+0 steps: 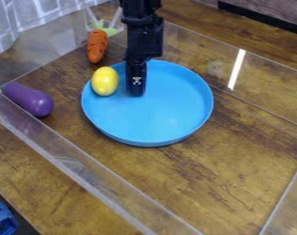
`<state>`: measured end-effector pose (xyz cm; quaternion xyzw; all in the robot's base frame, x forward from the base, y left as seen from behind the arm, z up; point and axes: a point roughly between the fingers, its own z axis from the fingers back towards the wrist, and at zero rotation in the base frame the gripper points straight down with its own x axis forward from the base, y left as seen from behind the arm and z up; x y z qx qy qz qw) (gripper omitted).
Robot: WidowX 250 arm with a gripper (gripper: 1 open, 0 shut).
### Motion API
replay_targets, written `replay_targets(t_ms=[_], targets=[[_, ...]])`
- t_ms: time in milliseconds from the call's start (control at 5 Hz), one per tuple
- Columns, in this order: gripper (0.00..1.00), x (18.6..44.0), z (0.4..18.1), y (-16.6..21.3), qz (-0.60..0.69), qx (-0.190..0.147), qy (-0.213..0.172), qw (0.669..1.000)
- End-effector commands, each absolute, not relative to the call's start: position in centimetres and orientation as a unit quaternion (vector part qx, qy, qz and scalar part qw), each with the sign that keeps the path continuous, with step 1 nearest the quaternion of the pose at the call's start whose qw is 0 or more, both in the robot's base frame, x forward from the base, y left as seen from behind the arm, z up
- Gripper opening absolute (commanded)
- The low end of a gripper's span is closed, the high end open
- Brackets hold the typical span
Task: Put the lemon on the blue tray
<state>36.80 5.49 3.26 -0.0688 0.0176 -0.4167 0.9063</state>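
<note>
The lemon (104,81), small, smooth and yellow, lies at the left edge of the blue tray (163,115), overlapping its raised rim. My gripper (137,88) hangs on a black arm that comes down from the top of the view. It points straight down over the tray's left part, just right of the lemon and apart from it. Its fingers look pressed close together with nothing between them.
An orange carrot (97,44) lies behind the tray at the upper left. A purple eggplant (29,100) rests on the wooden table to the left. A clear plastic wall (64,151) borders the work area along the front left.
</note>
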Motion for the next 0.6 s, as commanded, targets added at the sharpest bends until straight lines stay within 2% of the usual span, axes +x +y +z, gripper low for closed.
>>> replay_targets(t_ms=[0, 400], targets=[[1.00, 37.95, 6.04, 6.52, -0.410, -0.050, -0.018, 0.911], [1.00, 37.93, 5.69, 6.62, -0.410, -0.051, -0.017, 0.910]])
